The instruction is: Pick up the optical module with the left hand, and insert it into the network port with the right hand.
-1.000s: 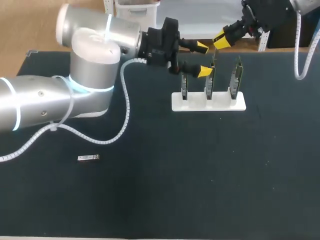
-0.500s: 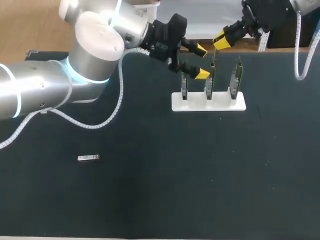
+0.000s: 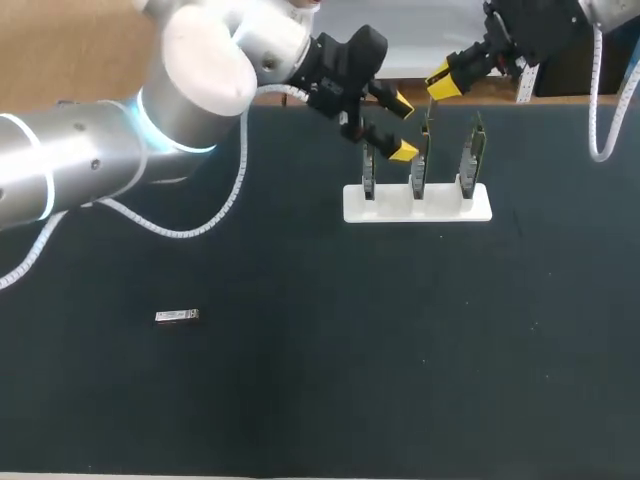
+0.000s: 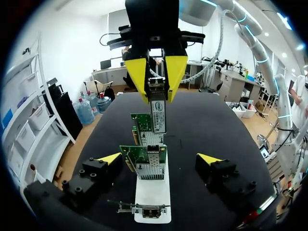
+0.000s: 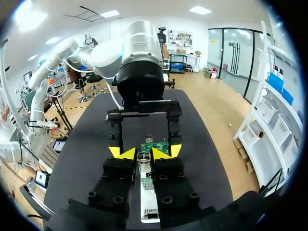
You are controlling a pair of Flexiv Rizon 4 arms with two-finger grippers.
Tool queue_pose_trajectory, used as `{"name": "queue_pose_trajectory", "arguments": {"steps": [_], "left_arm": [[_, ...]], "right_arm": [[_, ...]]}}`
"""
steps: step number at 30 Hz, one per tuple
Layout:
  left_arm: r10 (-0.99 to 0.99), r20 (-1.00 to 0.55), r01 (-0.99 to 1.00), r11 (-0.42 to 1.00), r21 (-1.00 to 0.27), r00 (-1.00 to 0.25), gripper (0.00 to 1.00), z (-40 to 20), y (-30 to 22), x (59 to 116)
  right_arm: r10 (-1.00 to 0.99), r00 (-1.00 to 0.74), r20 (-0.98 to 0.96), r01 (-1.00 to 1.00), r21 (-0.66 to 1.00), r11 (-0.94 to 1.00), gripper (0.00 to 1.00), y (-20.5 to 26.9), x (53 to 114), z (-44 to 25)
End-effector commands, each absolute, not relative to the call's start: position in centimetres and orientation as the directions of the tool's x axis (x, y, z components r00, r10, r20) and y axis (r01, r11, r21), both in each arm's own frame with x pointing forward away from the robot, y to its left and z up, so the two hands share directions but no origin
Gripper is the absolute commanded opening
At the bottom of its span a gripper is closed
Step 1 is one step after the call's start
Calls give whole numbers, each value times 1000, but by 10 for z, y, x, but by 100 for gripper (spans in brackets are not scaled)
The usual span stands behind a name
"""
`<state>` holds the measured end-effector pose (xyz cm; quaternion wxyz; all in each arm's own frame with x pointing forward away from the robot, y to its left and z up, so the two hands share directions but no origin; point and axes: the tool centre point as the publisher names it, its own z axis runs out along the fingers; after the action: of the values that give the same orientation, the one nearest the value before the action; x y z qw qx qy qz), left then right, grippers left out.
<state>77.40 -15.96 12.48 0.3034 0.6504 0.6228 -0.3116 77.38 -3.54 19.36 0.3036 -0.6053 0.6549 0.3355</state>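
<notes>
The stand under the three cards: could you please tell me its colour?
White; the stand shows best in the head view.

Silver optical module (image 4: 158, 115) upright, above network port (image 4: 153, 155).

A dark table (image 3: 300, 400) bears a white rack (image 3: 417, 203) of upright cards (image 3: 471, 160) and, well apart, a small module (image 3: 177, 316).
</notes>
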Motion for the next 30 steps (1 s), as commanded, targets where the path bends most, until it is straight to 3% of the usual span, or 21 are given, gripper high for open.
{"name": "queue_pose_trajectory", "arguments": {"steps": [1,30], "left_arm": [[643,-765,999,-48,-4,28,100,125,-164,777],[691,-722,1000,-26,-7,13,100,119,-160,777]], "right_arm": [[-588,-81,-805,-997,71,40,0,-35,775,192],[-589,-79,-804,-997,66,43,0,-36,776,192]]}}
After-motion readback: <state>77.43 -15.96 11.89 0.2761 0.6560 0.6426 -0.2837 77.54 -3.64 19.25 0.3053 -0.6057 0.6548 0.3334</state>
